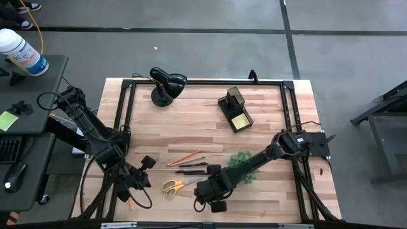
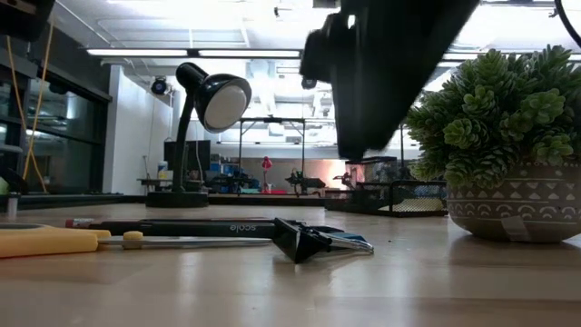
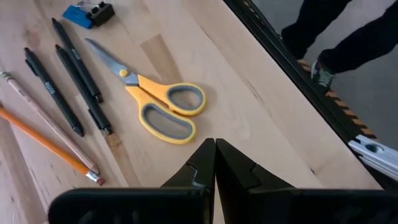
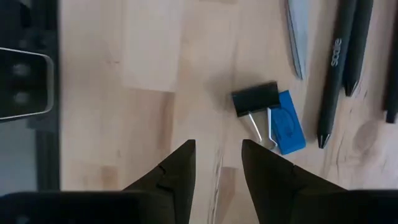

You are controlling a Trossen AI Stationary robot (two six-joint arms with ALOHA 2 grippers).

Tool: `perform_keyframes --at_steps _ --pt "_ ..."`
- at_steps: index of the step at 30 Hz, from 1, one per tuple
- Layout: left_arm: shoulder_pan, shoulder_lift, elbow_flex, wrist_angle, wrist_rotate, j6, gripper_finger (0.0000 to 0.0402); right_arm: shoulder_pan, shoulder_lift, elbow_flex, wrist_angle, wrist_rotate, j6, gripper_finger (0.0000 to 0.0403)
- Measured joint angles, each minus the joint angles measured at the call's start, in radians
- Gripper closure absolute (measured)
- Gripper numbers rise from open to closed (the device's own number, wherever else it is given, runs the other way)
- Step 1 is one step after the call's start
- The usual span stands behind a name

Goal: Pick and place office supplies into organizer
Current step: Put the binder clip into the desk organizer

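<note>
The right gripper [image 4: 217,168] hangs low over the front of the wooden bench [image 1: 267,191]. Its 2 fingers [image 4: 174,171] are a little apart and hold nothing. Just past the fingertips lies a black binder clip [image 4: 256,98] with a small blue piece [image 4: 287,122] touching it. From above, the right gripper [image 1: 213,198] sits at about 8 o'clock from the round green plant [image 1: 244,166].

The left gripper [image 3: 215,163] is at the front left of the bench. Its fingers are pressed together and hold nothing. From above, the left gripper [image 1: 141,177] is at about 9 o'clock from the yellow scissors [image 1: 174,186], near them but not touching.

The scissors lie flat on the bench, blades closed. Beside them lie 3 black pens [image 3: 74,62], a wooden pencil [image 3: 37,118] and an orange pencil [image 3: 46,144], all side by side. From above, the pens and pencils are at about 12 o'clock from the scissors.

The black organizer [image 1: 234,109] stands toward the back of the bench, well apart from the pens. A yellow sticky-note pad [image 1: 240,120] rests in its low tray. A black desk lamp [image 1: 166,84] stands at about 9 o'clock from the organizer.
</note>
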Motion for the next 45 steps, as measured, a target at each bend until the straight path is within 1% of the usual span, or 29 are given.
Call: perform_keyframes --at_steps 4,8,12,17,21,29,36,45 --pt "0.002 0.000 0.000 0.018 -0.005 0.000 0.0401 -0.011 0.001 -0.033 0.039 -0.038 -0.048 0.0275" --pt "0.002 0.000 0.000 0.031 -0.035 0.006 0.0401 -0.022 0.001 -0.068 0.078 -0.072 -0.107 0.0275" --pt "0.003 0.000 0.000 0.030 -0.037 -0.003 0.0401 -0.032 0.001 -0.094 0.084 -0.058 -0.143 0.0275" --pt "0.003 0.000 0.000 0.031 -0.037 -0.014 0.0401 -0.045 0.001 -0.093 0.083 -0.041 -0.207 0.0275" --pt "0.003 0.000 0.000 0.030 -0.037 -0.014 0.0401 -0.058 0.001 -0.093 0.090 -0.077 -0.219 0.0275" --pt "0.003 0.000 0.000 0.029 -0.064 -0.012 0.0401 -0.073 0.001 -0.093 0.095 -0.101 -0.226 0.0275" --pt "0.003 0.000 0.000 0.028 -0.083 -0.009 0.0401 -0.078 0.013 -0.093 0.091 -0.160 -0.235 0.0275" --pt "0.002 0.000 0.000 0.028 -0.084 -0.005 0.0401 -0.078 0.019 -0.093 0.095 -0.136 -0.245 0.0275"
